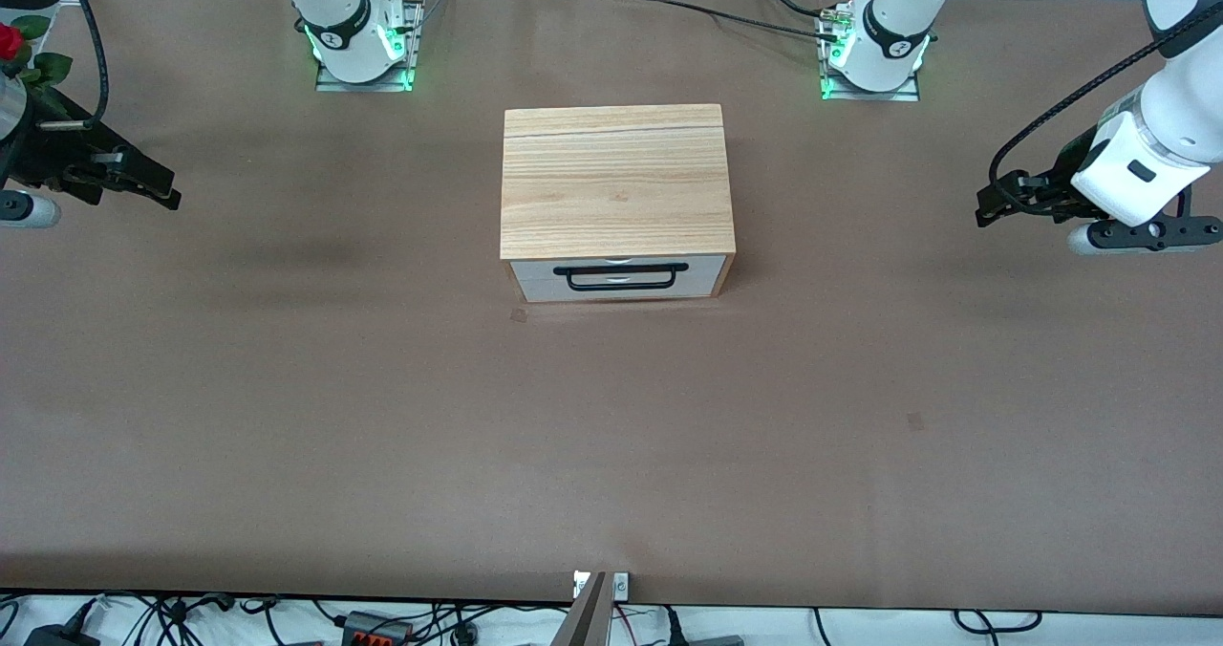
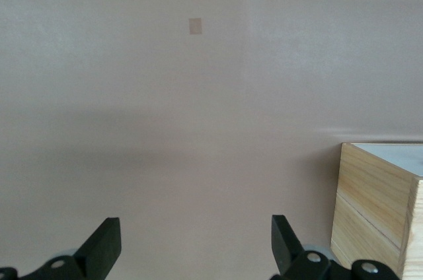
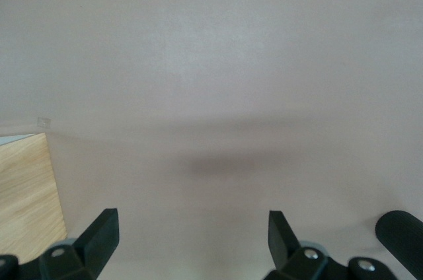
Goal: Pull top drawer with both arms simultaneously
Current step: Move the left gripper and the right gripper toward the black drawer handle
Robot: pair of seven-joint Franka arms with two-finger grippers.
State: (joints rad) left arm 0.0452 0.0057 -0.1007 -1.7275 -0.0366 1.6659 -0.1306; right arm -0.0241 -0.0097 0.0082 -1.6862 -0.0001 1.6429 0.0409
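Observation:
A light wood cabinet stands mid-table, between the two arm bases and nearer the front camera than they are. Its top drawer has a white front with a wide black loop handle, faces the front camera and sits flush, shut. My left gripper hovers open over bare table at the left arm's end, well clear of the cabinet, with nothing between its fingers. At the right arm's end my right gripper also hangs open and empty, with a corner of the cabinet in its wrist view.
The brown table spreads wide around the cabinet. The arm bases stand farther from the front camera than the cabinet. A red flower sits at the right arm's end. Cables run along the front edge.

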